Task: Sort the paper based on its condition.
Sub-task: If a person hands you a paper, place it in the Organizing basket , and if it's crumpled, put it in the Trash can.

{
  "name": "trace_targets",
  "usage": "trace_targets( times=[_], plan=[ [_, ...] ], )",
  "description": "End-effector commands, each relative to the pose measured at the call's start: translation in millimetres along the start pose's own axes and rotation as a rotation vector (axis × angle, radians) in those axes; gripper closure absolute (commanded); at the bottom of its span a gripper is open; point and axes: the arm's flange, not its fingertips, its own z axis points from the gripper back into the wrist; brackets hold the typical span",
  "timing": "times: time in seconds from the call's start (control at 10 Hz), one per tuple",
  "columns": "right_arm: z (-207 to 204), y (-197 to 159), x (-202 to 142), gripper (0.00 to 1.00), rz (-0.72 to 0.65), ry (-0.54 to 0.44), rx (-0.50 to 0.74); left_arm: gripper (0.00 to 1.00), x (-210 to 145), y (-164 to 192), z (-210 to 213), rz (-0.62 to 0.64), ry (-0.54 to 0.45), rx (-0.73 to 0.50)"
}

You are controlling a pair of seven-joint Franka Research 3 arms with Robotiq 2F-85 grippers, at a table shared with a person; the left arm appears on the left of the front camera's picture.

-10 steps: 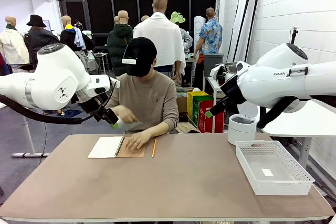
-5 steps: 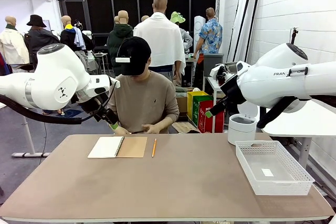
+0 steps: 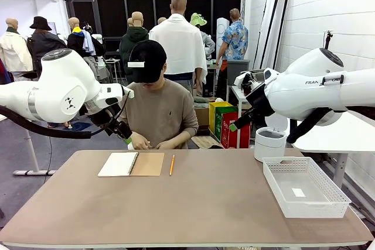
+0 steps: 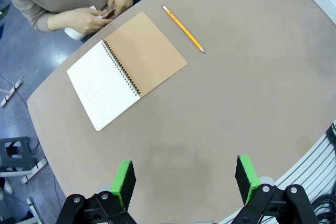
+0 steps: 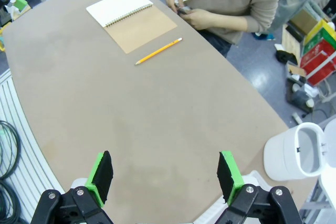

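1. Right, front view: the person's hands (image 3: 153, 143) meet at the far table edge; what they hold is too small to tell. My left gripper (image 3: 126, 139) hangs just beside them, my right gripper (image 3: 234, 126) well apart. "FRAN" reads on the right arm.
2. Left wrist view: jaws wide apart, empty. Far ahead and leftward, past the notebook (image 4: 126, 66) and pencil (image 4: 182, 28), white shows under the hands, likely the paper (image 4: 75, 33), bunched; long axis unclear.
3. Right wrist view: jaws wide apart, empty; the hands sit far ahead, about centred. I'd take the left arm as nearer.
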Motion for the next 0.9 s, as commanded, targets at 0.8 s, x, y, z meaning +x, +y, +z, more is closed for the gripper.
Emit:
trace_targets(
  times=[0.8],
  plan=[
    [0.0,-0.4,-0.1,0.0,-0.002,0.001,0.003,0.0,-0.3,1.3,1.0,-0.007,0.0,0.009]
  ],
)
